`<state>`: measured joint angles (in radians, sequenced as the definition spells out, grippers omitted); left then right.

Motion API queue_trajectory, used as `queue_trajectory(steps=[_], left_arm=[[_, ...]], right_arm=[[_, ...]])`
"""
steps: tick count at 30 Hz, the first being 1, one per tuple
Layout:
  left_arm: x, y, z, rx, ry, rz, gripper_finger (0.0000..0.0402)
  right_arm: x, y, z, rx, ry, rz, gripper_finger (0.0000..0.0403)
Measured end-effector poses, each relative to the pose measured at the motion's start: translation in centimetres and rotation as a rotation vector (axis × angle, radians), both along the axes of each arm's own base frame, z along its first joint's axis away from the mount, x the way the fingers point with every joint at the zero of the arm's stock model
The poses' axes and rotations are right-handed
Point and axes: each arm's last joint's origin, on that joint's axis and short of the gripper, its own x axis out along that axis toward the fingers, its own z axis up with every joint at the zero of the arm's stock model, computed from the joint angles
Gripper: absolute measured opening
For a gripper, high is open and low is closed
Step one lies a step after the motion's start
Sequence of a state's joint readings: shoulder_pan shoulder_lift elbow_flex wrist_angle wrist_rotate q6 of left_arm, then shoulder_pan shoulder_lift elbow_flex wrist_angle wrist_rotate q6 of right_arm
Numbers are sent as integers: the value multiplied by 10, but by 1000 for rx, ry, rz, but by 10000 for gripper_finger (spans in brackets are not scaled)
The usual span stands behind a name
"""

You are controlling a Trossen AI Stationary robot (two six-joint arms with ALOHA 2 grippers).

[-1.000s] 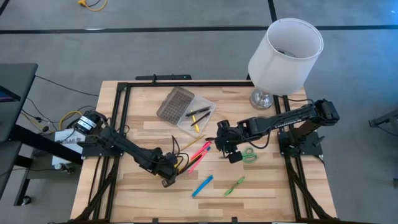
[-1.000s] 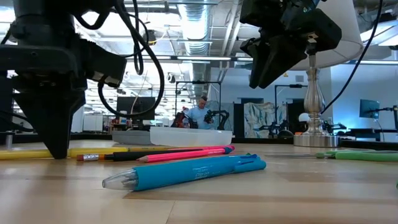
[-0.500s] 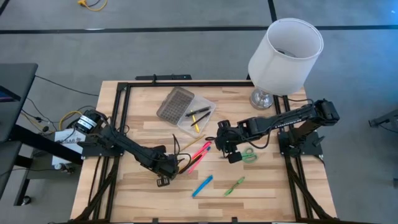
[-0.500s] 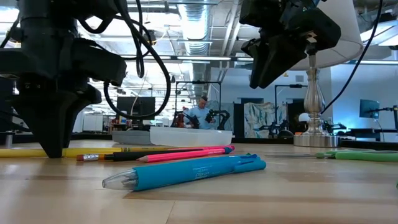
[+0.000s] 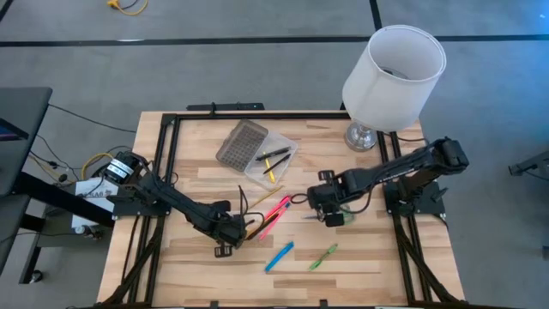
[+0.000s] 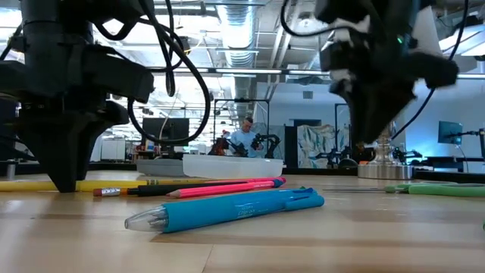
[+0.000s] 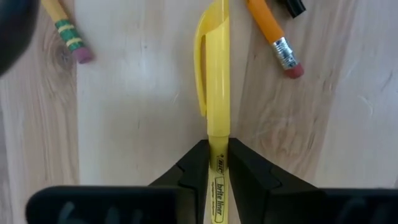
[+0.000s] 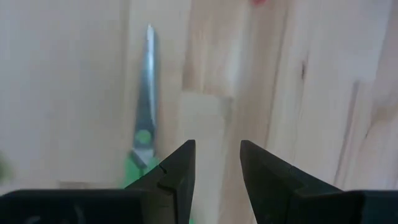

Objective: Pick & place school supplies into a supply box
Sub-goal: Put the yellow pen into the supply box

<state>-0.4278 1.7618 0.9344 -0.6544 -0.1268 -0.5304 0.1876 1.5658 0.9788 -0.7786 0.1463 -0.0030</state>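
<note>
Left gripper [image 7: 217, 163] on my feed is pinched shut around a yellow highlighter [image 7: 216, 93] flat on the table [image 7: 143, 124]. Right gripper [image 8: 216, 163] hangs open just beside the scissors [image 8: 144, 134], holding nothing.

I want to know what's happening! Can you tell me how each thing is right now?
Left hand: shut on the yellow highlighter.
Right hand: open, holding nothing, beside the scissors.
Box: open, pens inside.
Scissors: closed, flat on the table.
Blue pen: lying flat.
</note>
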Motion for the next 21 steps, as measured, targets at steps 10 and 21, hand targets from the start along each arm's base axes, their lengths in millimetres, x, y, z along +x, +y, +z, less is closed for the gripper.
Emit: queue_trajectory(steps=[10, 21], left_arm=[[1, -1, 0, -14, 1, -41, 56], [1, -1, 0, -32, 4, -30, 56]], right_arm=[[-17, -4, -35, -46, -14, -108, 120], [-15, -6, -37, -70, -52, -90, 120]])
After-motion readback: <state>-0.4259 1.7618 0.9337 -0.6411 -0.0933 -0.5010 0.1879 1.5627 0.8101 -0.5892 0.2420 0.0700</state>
